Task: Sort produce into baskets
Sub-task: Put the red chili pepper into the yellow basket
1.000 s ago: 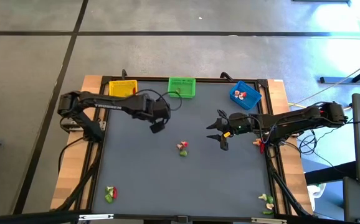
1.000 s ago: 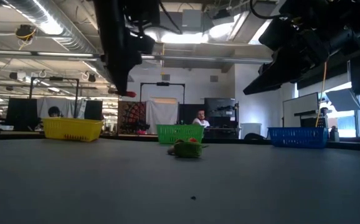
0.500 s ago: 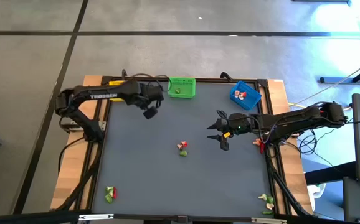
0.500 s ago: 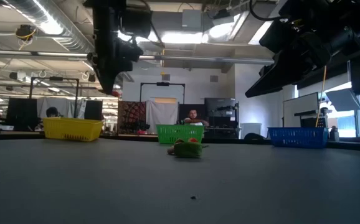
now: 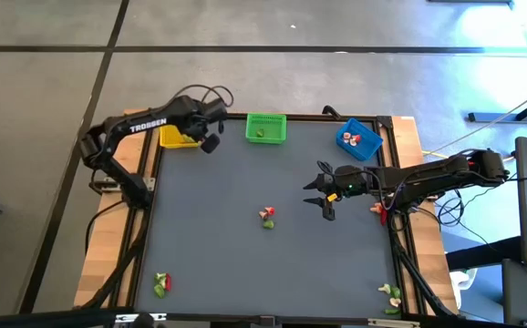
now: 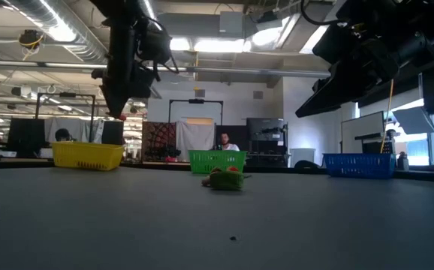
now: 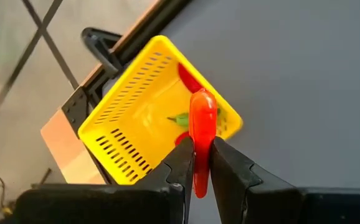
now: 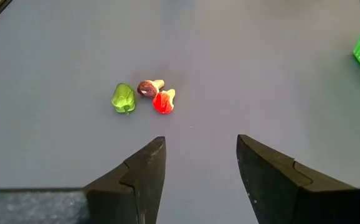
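Observation:
My left gripper [image 5: 211,143] hangs at the far left of the table, by the near right corner of the yellow basket [image 5: 177,137], shut on a long red produce piece [image 7: 202,124]. The yellow basket [image 7: 136,124] holds red pieces with a green stem. The green basket [image 5: 266,128] and the blue basket [image 5: 359,139] stand along the far edge, each with pieces inside. A green, a brown-cream and a red piece [image 8: 144,95] lie together mid-table [image 5: 266,217]. My right gripper [image 8: 198,162] waits open, right of that pile. My left gripper pinches the long red piece between its two fingers at its lower part [image 7: 200,163]. The piece lies along the fingers and sticks out past their tips. The fingers slant down from above. The piece is lifted clear, over the yellow basket's corner.
More produce lies at the near left corner [image 5: 161,283], at the near right corner [image 5: 391,293] and by the right edge [image 5: 377,209]. The dark tabletop [image 5: 245,264] between these groups is bare. A person shows in the room beyond [image 6: 224,141].
My left gripper has swung from left of mid-table toward the far left corner, up to the yellow basket, rolling a little as it went. It has stayed shut on the red piece, which has travelled with it clear of the table.

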Controlling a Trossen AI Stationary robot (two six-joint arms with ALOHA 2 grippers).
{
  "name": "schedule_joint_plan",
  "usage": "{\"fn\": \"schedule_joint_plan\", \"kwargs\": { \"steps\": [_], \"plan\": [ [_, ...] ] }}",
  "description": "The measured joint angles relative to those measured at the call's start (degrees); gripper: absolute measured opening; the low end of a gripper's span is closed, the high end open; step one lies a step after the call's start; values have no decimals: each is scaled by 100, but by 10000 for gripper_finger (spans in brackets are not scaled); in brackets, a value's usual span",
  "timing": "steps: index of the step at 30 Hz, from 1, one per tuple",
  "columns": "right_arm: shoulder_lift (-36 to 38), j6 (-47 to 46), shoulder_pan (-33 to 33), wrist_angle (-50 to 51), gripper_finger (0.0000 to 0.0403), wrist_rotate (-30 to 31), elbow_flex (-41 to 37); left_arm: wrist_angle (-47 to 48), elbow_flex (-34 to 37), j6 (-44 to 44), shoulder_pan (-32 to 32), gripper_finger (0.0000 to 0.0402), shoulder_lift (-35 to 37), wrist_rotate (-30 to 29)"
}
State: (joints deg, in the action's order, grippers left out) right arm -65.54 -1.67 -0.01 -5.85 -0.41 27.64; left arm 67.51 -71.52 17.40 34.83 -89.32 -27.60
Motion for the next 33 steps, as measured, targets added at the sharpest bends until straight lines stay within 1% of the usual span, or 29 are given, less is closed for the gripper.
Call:
{"fn": "schedule_joint_plan", "kwargs": {
  "steps": [4,12,18,22,29,31,33],
  "plan": [
    [-2,2,0,-4,197,0,0,-233,223,131,255,45,0,-1],
    [-1,2,0,-8,197,0,0,-1179,1192,134,651,45,-4,0],
    [0,7,0,-27,197,94,0,-1823,1677,64,795,45,-7,1],
    [0,7,0,-28,197,99,0,-2049,1753,47,890,45,-7,-4],
    [0,4,0,-28,197,105,0,-2104,1753,8,955,48,-7,-9],
    [-2,4,0,-28,197,107,0,-2094,1753,8,953,61,-7,-2],
    [-2,4,0,-28,197,107,0,-2086,1753,8,953,84,-7,4]
  ]
}}
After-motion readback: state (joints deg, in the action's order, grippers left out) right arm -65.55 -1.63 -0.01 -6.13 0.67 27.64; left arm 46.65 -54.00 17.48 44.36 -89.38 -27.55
